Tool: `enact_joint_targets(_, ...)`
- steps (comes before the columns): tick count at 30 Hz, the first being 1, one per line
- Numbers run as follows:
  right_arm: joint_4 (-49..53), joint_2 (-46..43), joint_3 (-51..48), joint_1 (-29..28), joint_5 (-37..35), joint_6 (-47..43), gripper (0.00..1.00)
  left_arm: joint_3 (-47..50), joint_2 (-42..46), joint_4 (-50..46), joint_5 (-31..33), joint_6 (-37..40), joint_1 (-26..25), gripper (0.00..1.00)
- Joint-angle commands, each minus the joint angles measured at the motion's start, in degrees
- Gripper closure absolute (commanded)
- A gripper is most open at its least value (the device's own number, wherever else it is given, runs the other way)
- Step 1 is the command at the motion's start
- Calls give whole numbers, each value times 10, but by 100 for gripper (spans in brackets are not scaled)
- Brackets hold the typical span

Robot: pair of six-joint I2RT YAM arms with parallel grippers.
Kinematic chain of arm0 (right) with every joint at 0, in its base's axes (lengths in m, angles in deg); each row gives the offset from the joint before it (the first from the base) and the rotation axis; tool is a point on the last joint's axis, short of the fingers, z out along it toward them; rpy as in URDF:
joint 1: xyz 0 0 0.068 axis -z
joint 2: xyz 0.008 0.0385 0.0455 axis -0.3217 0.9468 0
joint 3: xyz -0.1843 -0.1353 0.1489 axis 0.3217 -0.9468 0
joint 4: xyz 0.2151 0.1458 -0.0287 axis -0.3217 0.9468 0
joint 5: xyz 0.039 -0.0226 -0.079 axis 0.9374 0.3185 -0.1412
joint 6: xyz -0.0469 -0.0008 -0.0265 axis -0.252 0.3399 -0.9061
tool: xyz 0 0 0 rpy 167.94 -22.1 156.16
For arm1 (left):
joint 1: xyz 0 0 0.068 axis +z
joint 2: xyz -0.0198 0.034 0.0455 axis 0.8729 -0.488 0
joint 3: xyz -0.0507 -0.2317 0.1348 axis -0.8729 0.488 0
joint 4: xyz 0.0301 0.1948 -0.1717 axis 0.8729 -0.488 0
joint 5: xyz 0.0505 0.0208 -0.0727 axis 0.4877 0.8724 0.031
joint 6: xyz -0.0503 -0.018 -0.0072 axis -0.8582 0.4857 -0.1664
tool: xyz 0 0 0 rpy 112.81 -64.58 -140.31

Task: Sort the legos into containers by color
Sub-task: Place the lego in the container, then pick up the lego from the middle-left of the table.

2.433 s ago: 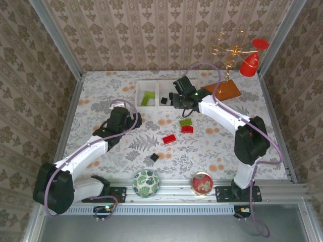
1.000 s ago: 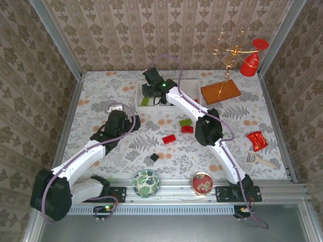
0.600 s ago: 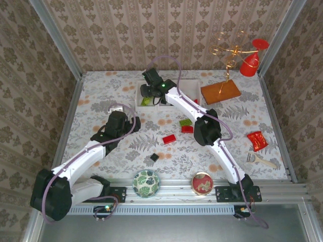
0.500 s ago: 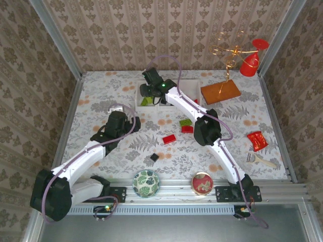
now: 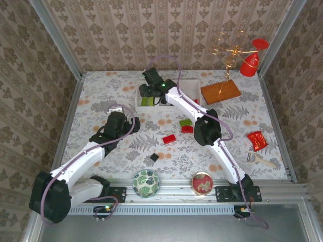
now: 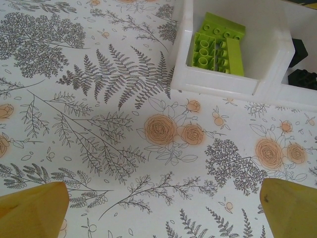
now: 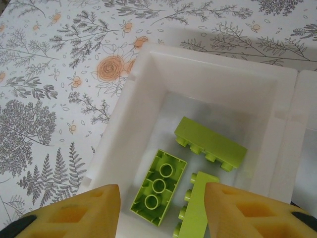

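My right gripper [image 7: 161, 214] hangs open over the left compartment of the white container tray [image 7: 126, 126]. Three lime green legos lie on that compartment's floor: one upside down [image 7: 159, 187] between the fingers, one on its side [image 7: 210, 144], one by the right finger [image 7: 194, 213]. In the top view the right gripper [image 5: 147, 94] sits over the tray [image 5: 187, 86]. Loose legos rest on the table: green [image 5: 185, 122], red [image 5: 187, 129], red [image 5: 169, 138], black [image 5: 154, 157]. My left gripper [image 5: 130, 119] [image 6: 163, 213] is open above bare table, short of the tray [image 6: 218, 85].
Black bricks [image 6: 302, 74] lie in the middle compartment. An orange-brown board [image 5: 220, 92] and a red cup on a gold wire stand [image 5: 250, 63] are at the back right. A red packet [image 5: 257, 141] and a small tool [image 5: 262, 160] lie right. Two bowls [image 5: 146, 182] [image 5: 203, 183] sit near the front rail.
My right gripper swung left to the left compartment, then opened there; a green brick now lies loose on the floor below it. The left arm barely shifted.
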Motion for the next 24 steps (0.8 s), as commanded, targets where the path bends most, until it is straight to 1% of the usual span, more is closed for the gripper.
enact_joint_targets(1, 32, -45, 15, -4, -18, -6, 47, 9, 17, -15, -12, 0, 5, 0)
enact_joint_targets(5, 45, -71, -2, -3, -27, 0, 43, 11, 23, -23, -22, 3, 4, 0)
enact_joint_targets(8, 42, -102, -43, -4, -33, 9, 40, 14, 28, -29, -27, 4, 0, 0)
enact_joint_targets(12, 34, -151, -115, -4, -46, 23, 34, 17, 32, -35, -31, 9, -12, 1)
enact_joint_targets(16, 1, -217, -222, -4, -50, 42, 25, 20, 30, -37, -31, 11, -39, 2)
enact_joint_targets(20, -24, -290, -333, -4, -67, 66, 16, 18, 26, -53, -25, 5, -77, 1)
enact_joint_targets(22, -31, -326, -390, -4, -77, 81, 10, 20, 26, -61, -15, 0, -95, 1)
enact_joint_targets(23, -36, -345, -420, -4, -81, 88, 1, 22, 26, -66, -8, -3, -105, 1)
enact_joint_targets(24, -40, -363, -452, -4, -86, 96, 0, 23, 26, -70, -2, -4, -116, 1)
